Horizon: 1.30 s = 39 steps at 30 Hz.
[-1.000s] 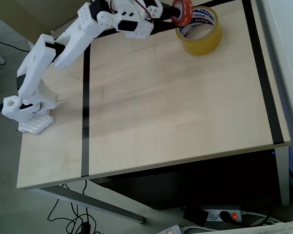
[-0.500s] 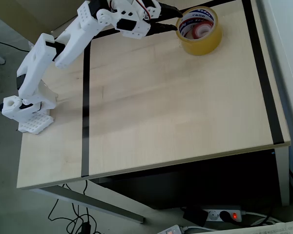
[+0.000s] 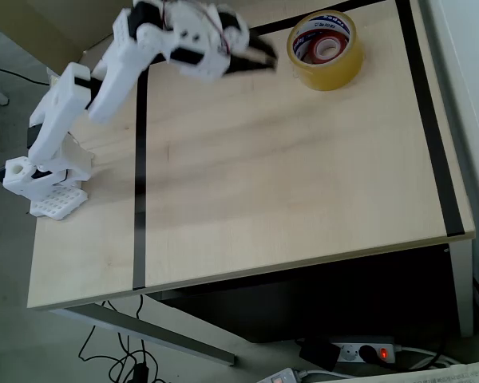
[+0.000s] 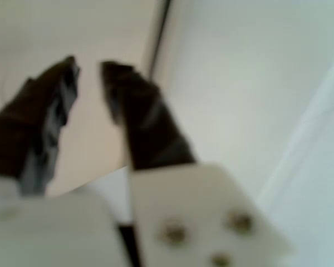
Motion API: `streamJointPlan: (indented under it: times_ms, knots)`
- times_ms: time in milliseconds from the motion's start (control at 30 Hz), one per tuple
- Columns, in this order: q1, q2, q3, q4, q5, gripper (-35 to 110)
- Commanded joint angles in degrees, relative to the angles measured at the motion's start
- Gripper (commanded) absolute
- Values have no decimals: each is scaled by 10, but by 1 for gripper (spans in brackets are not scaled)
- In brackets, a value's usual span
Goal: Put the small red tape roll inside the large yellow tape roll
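Your pale wooden table (image 3: 287, 183) carries black tape lines, with a power strip (image 3: 359, 351) on the floor below. The small glossy red tape roll (image 3: 326, 48) sits inside the large yellowish tape roll (image 3: 326, 49); your black two-finger gripper (image 3: 270, 61) hangs beside it, slightly parted, holding nothing.

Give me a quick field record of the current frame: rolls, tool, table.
red roll: lying inside the yellow roll's hole
yellow roll: flat on the table near its far edge, overhead view
tool: left of the yellow roll, apart from it; in the wrist view a gap shows between the dark fingers, nothing held
table: light wood with black tape lines
task state: red roll looks placed
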Motion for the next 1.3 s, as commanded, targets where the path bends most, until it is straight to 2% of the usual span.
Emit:
streamJointPlan:
  times_ms: [0,167,333,400,500,667,767,867,1100,1267]
  knots:
    - [56,153,62,69,-7,0]
    - [102,326,338,109,-23,0]
    - [57,533,583,100,-31,0]
    - [52,606,712,32,-31,0]
    - [43,723,924,-125,-31,0]
    - [33,895,1192,-348,-31,0]
    - [35,981,1328,-448,-31,0]
    - [33,1077,1426,-507,-31,0]
    - [30,1340,1586,-534,-31,0]
    - [46,1545,1692,-439,-31,0]
